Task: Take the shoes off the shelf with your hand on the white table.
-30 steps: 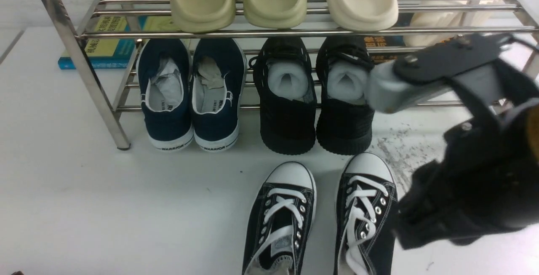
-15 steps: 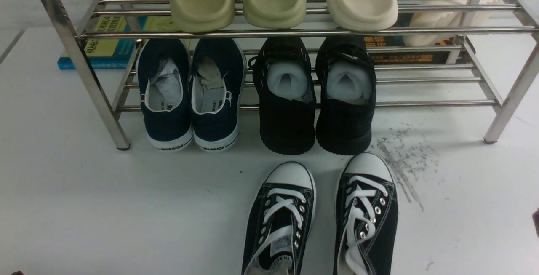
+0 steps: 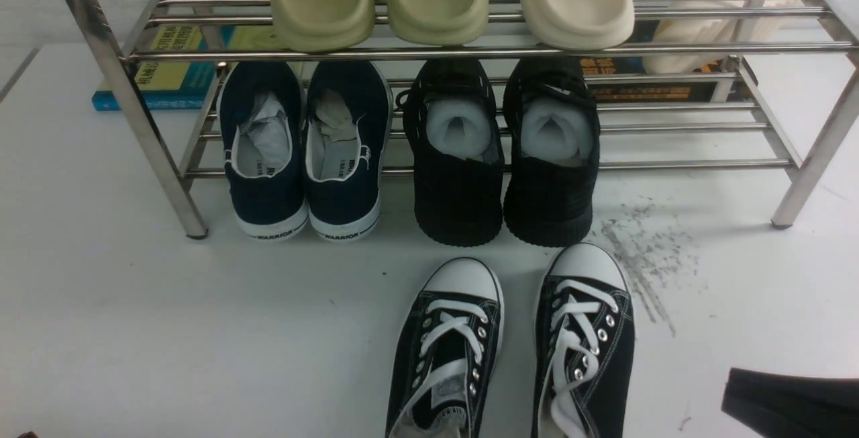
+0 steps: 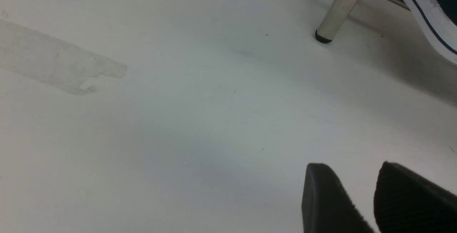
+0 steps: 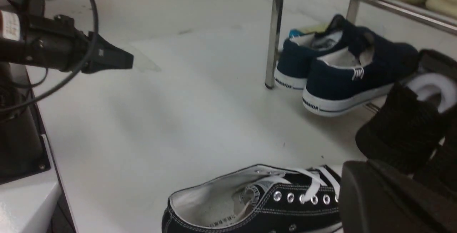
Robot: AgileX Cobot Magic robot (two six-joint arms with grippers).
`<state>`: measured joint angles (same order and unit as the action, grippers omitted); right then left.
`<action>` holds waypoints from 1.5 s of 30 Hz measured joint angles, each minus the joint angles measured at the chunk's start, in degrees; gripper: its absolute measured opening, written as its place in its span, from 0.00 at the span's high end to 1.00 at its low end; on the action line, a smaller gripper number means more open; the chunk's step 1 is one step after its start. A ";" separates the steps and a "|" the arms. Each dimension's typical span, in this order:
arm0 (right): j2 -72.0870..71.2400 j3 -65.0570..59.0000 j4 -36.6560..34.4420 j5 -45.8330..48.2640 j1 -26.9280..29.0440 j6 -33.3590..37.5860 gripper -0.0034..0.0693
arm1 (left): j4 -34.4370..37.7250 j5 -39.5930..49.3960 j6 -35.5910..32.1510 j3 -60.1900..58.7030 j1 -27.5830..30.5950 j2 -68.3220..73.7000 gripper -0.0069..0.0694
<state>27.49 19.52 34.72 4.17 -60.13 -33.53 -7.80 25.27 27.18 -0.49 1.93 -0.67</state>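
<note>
My left gripper (image 4: 360,204) hovers over bare table (image 3: 134,331) by the shelf's (image 3: 470,52) left leg, fingers slightly parted, pinching nothing; the shoes (image 3: 510,351) stand side by side at the table's near edge, clear of the shelf. My right gripper (image 5: 392,197) sits pressed together beside them; I judge nothing is left.

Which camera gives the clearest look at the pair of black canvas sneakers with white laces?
The front view: both black canvas sneakers with white laces stand side by side on the white table, toes toward the chrome shelf. The right wrist view shows only one, side-on. The left wrist view shows neither.
</note>
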 joint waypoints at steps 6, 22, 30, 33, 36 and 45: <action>0.00 0.00 0.18 -0.51 0.00 0.00 0.96 | 0.00 0.00 0.00 0.00 0.00 0.00 0.59; 0.00 -0.02 7.69 -1.70 0.00 -0.85 0.95 | 0.00 0.00 0.00 0.00 0.00 0.00 0.59; -2.66 -3.33 -6.19 -1.65 3.42 5.99 0.94 | 0.00 0.00 0.00 0.00 0.00 0.00 0.59; -6.00 -6.85 -19.88 -0.58 10.58 16.25 0.94 | 0.00 0.00 0.00 0.00 0.00 0.00 0.59; -10.92 -10.94 -31.12 0.05 17.99 25.77 0.94 | 0.00 0.00 0.00 0.00 0.00 0.00 0.59; -24.81 -20.82 -41.86 4.23 37.59 38.22 0.93 | 0.00 0.00 0.00 0.00 0.00 0.00 0.59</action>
<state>2.68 -1.29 -7.14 8.40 -22.54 4.69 -7.80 25.27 27.18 -0.49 1.93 -0.67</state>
